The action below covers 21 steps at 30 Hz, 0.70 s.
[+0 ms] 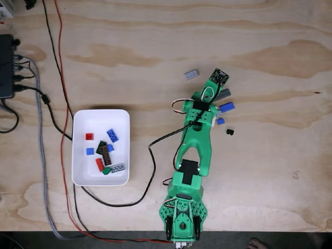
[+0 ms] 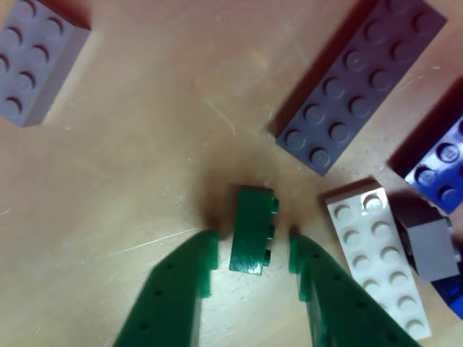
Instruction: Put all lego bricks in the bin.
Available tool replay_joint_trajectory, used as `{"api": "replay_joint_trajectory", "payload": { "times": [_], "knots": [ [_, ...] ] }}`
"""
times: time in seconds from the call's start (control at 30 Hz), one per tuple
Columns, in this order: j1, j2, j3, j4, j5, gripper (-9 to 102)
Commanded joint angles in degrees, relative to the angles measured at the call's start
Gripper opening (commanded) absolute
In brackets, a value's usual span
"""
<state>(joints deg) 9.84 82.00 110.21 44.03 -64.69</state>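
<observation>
Between the parted fingers [image 2: 181, 289] of the gripper [image 2: 253, 256] stands a small green brick [image 2: 253, 230], ungripped; a white brick [image 2: 376, 256] lies just beside it.

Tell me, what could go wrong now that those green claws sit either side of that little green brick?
The green brick stands on its side between the open gripper, touching neither finger. A squeeze slightly off-centre could tip it or squirt it out. The white plate lies right beside one finger, so that finger might nudge it or drag it along. The bin sits well away to the left in the fixed view, so a weak grip could drop the brick on the way.
</observation>
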Motion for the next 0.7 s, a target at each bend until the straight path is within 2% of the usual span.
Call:
{"api": "replay_joint_trajectory", "payload": {
  "times": [0.0, 0.13, 0.27, 0.37, 0.5, 0.67],
  "knots": [
    [1.2, 1.2, -0.2, -1.3, -0.5, 0],
    [-0.2, 7.5, 1.4, -1.7, 5.7, 0],
    [-6.9, 22.9, 1.7, 4.5, 18.3, 0],
    [-16.9, 32.2, 1.0, 11.5, 26.8, 0],
    [-34.9, 31.6, -4.9, 21.2, 35.9, 0],
    [-54.1, 22.7, -9.6, 22.6, 43.2, 0]
  ]
}}
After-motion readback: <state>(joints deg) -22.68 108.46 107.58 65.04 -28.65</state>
